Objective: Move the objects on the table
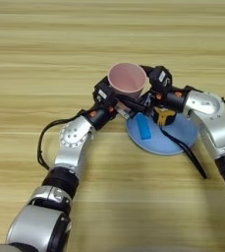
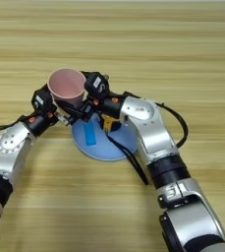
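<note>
Both hands are meeting at the pink plastic cup (image 1: 127, 79), left hand (image 1: 118, 106) and right hand (image 1: 151, 93) flanking it above the light-blue plate (image 1: 178, 138); the right gripper is open, the left one's finger state unreadable, so one hand should be gripping firmly before the other releases.

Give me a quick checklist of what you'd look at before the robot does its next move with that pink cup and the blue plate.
1. Pink cup upright, mouth up: ok.
2. Who holds the cup: both the left pincer and the right pincer are right at it, one on each side; which one grips it: cannot tell.
3. Blue block lying flat on the light-blue plate: ok.
4. Tape measure on the plate: ok, but its black strap trails off the rim onto the table, which might snag: not ok.
5. Cup clear of the plate's contents: cannot tell, the arms crowd that spot.
</note>
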You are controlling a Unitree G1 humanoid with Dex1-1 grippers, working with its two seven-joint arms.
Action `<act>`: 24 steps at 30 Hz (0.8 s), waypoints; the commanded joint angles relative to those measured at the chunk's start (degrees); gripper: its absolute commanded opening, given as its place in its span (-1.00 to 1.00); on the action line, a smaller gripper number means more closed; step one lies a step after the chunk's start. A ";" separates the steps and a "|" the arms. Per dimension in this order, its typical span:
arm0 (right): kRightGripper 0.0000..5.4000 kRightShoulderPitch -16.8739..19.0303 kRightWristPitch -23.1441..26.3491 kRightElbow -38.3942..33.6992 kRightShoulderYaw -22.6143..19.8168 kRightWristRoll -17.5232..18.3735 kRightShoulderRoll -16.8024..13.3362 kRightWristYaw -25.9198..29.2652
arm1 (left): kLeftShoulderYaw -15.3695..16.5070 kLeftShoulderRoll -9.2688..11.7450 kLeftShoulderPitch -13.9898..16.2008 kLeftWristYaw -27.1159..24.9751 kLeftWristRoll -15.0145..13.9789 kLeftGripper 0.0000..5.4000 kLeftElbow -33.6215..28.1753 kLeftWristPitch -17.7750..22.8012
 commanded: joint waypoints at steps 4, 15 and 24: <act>0.68 0.15 -0.29 -0.33 0.12 -0.72 -0.70 -0.61 | -0.27 0.35 0.10 -0.21 0.92 0.87 -0.57 0.14; 0.68 -0.04 -0.74 0.04 -0.10 -0.58 -0.65 -0.71 | -0.15 0.24 -0.01 -0.04 1.37 0.63 -0.29 0.07; 0.82 -0.24 -0.78 0.20 -0.27 -0.42 -0.61 -0.72 | 0.05 0.19 -0.14 0.10 1.36 0.63 -0.12 0.09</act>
